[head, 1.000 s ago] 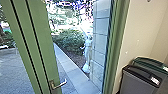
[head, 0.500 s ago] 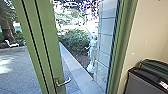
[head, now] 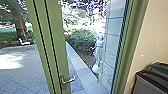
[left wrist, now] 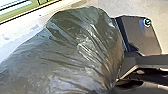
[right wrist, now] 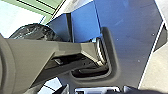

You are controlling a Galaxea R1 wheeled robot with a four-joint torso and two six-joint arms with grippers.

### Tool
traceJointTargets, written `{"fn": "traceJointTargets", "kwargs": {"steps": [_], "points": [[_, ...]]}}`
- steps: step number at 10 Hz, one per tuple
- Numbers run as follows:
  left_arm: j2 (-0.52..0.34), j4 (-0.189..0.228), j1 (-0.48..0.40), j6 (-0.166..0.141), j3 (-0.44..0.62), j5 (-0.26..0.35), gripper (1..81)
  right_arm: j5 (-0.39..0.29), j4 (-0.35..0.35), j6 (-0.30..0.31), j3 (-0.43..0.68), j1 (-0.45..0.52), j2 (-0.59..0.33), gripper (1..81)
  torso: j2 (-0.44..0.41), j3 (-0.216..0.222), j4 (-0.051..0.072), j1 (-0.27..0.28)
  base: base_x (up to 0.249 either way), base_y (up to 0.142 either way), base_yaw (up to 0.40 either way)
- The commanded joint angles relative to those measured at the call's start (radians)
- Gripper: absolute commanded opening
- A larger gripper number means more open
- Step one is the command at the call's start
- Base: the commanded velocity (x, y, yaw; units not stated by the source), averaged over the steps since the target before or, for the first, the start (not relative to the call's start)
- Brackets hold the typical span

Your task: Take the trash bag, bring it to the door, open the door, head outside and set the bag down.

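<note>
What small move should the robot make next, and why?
Probably ease left toward the lever handle on the green door: it sits low and left of centre in the head view, while the trash bag bulges close before the left wrist camera.

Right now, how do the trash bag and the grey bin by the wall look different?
The trash bag is crumpled and glossy, while the grey bin has smooth, plain sides. The trash bag bulges in a rounded shape; the grey bin has a firm, boxy one with a black top. Both are fairly dark.
</note>
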Motion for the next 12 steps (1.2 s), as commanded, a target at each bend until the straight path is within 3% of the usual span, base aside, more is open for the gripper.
{"fn": "traceJointTargets", "kwargs": {"steps": [1, 12], "points": [[-0.012, 0.009, -0.049, 0.011, 0.004, 0.059, 1.0, -0.048, -0.009, -0.002, 0.005, 0.034, -0.003, 81.1, 0.000, 0.000, 0.000, 0.000, 0.000, 0.000, 0.181], [-0.012, 0.014, -0.047, 0.009, 0.001, 0.060, 1.0, -0.048, -0.014, -0.002, 0.004, 0.031, -0.002, 81.1, 0.000, 0.000, 0.000, 0.000, 0.000, 0.000, 0.204]]}}
